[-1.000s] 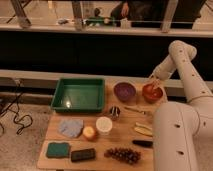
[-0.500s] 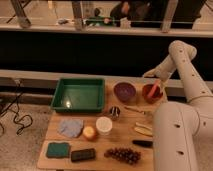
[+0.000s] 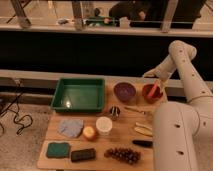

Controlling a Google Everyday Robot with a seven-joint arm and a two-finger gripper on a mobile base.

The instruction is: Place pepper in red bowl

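The gripper (image 3: 150,75) has not moved since a moment ago. Before, it was already above the red bowl (image 3: 151,93). Now it hangs above the bowl's back edge, a little apart from it. Its fingers are apart. The pepper (image 3: 156,90) now leans inside the red bowl, with one end poking up over the rim. So the job looks done, and the arm seems to be holding still.

The wooden table (image 3: 125,137) holds many things. A purple bowl (image 3: 124,91) sits just left of the red one. A green tray (image 3: 79,94) is further left. Near the front are a white cup (image 3: 104,125), a round orange fruit (image 3: 89,132), a blue cloth (image 3: 70,127) and some grapes (image 3: 123,154). Behind the table runs a dark wall with a rail on top.
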